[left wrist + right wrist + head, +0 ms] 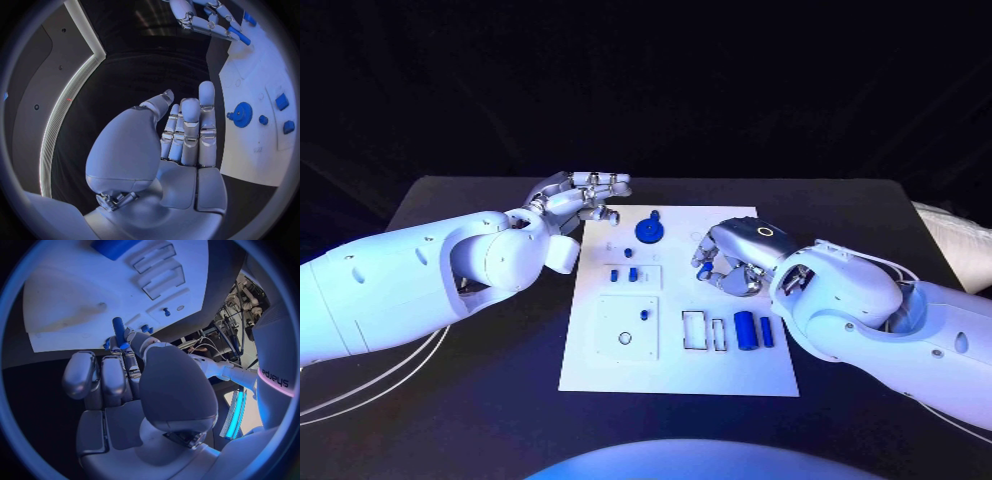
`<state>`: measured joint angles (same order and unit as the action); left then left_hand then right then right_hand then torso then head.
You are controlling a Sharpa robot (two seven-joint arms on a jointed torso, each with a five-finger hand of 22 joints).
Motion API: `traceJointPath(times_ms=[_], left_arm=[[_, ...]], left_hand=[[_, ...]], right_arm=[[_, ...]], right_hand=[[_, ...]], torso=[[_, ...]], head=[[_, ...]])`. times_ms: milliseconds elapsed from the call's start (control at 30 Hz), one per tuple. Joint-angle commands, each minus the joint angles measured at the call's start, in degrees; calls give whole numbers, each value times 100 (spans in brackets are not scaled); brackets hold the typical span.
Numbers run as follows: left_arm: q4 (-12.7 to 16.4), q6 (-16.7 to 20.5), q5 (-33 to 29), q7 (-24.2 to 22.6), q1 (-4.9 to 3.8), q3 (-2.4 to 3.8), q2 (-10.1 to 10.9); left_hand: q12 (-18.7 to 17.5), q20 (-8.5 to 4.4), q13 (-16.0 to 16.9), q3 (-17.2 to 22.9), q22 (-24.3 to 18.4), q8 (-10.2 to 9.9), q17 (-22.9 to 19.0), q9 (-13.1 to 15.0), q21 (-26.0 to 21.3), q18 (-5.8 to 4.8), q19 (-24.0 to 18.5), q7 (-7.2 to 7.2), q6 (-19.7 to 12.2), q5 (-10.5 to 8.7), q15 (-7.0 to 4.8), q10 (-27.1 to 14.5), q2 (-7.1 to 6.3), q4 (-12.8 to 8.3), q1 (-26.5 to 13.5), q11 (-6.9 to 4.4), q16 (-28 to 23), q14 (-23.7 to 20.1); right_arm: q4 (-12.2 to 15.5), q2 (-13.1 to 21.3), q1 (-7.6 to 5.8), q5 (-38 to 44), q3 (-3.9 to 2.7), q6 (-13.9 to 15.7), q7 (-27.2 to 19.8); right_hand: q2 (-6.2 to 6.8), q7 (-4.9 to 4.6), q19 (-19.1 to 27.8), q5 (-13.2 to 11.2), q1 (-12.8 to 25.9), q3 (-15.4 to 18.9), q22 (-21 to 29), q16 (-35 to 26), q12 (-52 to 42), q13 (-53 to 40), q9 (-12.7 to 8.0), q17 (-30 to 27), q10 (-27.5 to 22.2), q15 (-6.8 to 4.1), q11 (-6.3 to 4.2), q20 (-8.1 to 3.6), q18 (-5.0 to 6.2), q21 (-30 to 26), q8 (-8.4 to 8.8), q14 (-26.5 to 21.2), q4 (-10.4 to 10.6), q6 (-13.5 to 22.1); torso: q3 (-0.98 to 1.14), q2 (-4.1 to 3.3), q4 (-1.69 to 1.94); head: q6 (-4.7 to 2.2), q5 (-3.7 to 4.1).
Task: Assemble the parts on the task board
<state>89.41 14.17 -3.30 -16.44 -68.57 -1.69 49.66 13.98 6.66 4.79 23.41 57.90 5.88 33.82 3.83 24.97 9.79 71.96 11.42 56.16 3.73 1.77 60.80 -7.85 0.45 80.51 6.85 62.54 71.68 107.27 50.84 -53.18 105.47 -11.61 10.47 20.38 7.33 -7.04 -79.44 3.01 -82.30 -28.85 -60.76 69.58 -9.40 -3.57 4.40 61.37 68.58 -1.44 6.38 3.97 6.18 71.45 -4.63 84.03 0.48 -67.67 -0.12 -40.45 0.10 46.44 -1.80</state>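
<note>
The white task board point(678, 372) lies mid-table. A blue gear point(649, 230) stands near its far end, two small blue pieces point(623, 274) sit at mid-left, and two blue cylinders point(754, 331) lie beside rectangular slots point(695, 330). My left hand point(583, 194) hovers at the board's far left corner with its fingers point(187, 130) straight and nothing in them; the gear point(242, 114) is just to its right. My right hand point(733, 262) is curled over the board's right side. It pinches a slim blue peg point(118, 330) between thumb and fingers above the board point(75, 300).
The black table point(473, 410) surrounds the board. White cables point(358, 385) trail under my left arm. A pale object point(956, 232) lies at the table's far right edge. A square plate with small holes point(626, 335) sits on the board's near left part.
</note>
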Motion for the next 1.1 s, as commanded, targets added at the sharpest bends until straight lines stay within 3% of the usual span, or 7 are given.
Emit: traceJointPath(times_ms=[33, 200, 367, 433, 633, 900, 1100], left_arm=[[7, -79, 21, -28, -3, 4, -16], [1, -83, 21, -28, -3, 4, -39], [-6, -100, 21, -28, -3, 4, -75], [-10, -101, 21, -31, -3, 4, -88], [-11, -95, 21, -42, -3, 4, -102], [-17, -100, 21, -40, -4, 4, -150], [-20, -101, 20, -36, -4, 4, -161]], left_hand=[[19, 44, -7, 0, -1, 23, -5, 5, -27, 54, -14, -7, -33, 19, -9, -39, 14, -20, 25, 9, 19, -41], [25, 44, -8, 3, 0, 27, -10, 6, -26, 54, -14, -5, -34, 20, -8, -43, 28, -21, 27, 10, 20, -43], [33, 44, -9, 13, 2, 32, -14, 7, -25, 55, -14, -4, -37, 22, -8, -51, 47, -30, 42, 10, 24, -45], [33, 44, -9, 13, 2, 32, -14, 7, -25, 55, -14, -4, -37, 22, -8, -51, 47, -30, 42, 10, 24, -45], [37, 44, -10, 15, 3, 34, -14, 7, -25, 55, -14, -3, -39, 22, -8, -54, 52, -33, 46, 11, 26, -46], [37, 44, -10, 15, 3, 34, -14, 7, -25, 55, -14, -3, -39, 22, -8, -54, 52, -33, 46, 11, 26, -46], [37, 44, -10, 15, 3, 34, -14, 7, -25, 55, -14, -3, -39, 22, -8, -54, 52, -33, 46, 11, 26, -46]], right_arm=[[169, -82, -3, 16, -2, 56, -36], [284, -342, 5, -40, 16, 16, -93], [267, -629, 29, -19, 126, 27, -189], [204, -766, 62, -23, 198, 28, -243], [-8, -1042, 216, -61, 307, 30, -386], [-274, -1275, 317, -160, 440, 3, -557], [-403, -1354, 348, -197, 501, -16, -632]], right_hand=[[-52, 3, -44, 33, -108, -1, -6, 25, -11, -96, 8, 6, 397, -56, -367, 9, -45, 26, -18, 174, -21, -29], [-53, 1, -44, 40, -116, -9, -6, 26, -4, -97, 7, 6, 403, -57, -366, 7, -45, 27, -15, 174, -33, -30], [-54, -4, -43, 63, -124, -22, -6, 31, 13, -98, 4, 9, 405, -55, -361, 4, -45, 30, -7, 174, -51, -26], [-54, -6, -43, 75, -124, -26, -8, 34, 20, -98, 3, 11, 406, -54, -359, 3, -46, 31, -4, 174, -57, -25], [-57, -10, -42, 97, -125, -35, -10, 36, 32, -99, 2, 10, 409, -53, -356, 2, -46, 35, 1, 174, -69, -24], [-56, -16, -37, 123, -128, -44, 0, 38, 51, -99, -1, 9, 408, -50, -351, 1, -44, 30, 10, 173, -89, -17], [-58, -19, -35, 133, -129, -49, 1, 41, 60, -99, -3, 12, 406, -48, -348, 1, -43, 30, 14, 173, -97, -13]], torso=[[-4, -6, 6], [0, -9, 7], [-9, -11, 24], [-2, -12, 19], [0, -21, 1], [6, -30, 35], [9, -37, 31]], head=[[-4, -49], [20, -156], [109, -314], [116, -338], [146, -439], [213, -553], [242, -607]])
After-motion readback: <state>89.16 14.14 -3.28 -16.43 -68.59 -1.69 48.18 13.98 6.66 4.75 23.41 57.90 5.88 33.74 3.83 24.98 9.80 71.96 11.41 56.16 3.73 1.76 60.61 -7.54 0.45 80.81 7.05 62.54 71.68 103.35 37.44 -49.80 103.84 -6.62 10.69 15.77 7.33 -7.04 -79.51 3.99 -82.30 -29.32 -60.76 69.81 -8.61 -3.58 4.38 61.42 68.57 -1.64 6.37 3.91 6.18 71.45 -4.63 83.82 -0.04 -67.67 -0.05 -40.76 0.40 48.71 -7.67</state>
